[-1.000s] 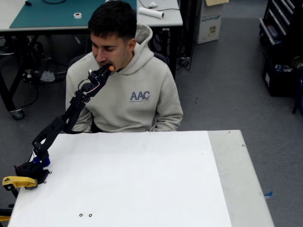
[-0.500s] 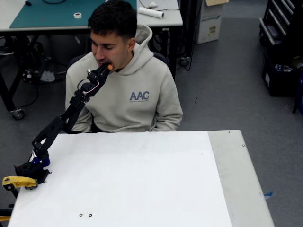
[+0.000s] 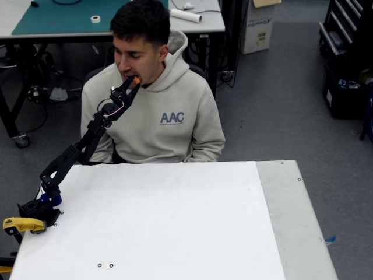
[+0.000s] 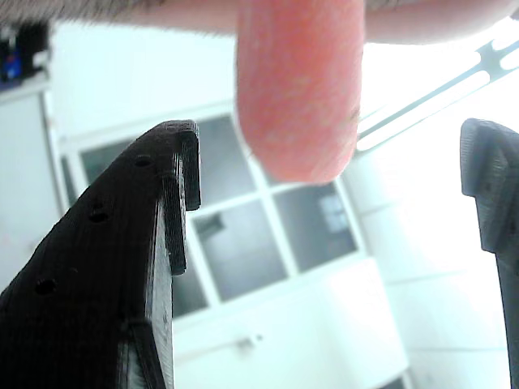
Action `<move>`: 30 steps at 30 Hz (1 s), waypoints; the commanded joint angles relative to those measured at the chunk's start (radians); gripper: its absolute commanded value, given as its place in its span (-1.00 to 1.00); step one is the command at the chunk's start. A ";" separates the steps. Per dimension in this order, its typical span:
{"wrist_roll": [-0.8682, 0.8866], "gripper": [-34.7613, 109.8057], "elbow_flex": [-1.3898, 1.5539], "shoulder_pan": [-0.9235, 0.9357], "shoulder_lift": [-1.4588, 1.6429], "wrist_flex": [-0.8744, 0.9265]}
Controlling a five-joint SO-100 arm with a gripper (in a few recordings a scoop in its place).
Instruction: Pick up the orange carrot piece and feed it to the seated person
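Both pincer [image 4: 332,194] jaws clear of carrot piece [image 4: 298,89] in wrist view.

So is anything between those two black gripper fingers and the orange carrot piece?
No. In the wrist view the orange carrot piece hangs from above, with open gaps to both fingers of the gripper.

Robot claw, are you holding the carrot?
No. The gripper is open; the orange carrot piece hangs between the fingers, its top at the seated person's mouth.

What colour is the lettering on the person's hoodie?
Blue lettering on the light beige hoodie, clearest in the fixed view.
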 commanded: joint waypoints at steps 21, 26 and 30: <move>-0.006 -0.52 -0.063 0.064 0.055 -0.018; 0.003 -0.54 -0.063 0.064 0.055 -0.018; 0.005 -0.55 -0.061 0.058 0.055 -0.009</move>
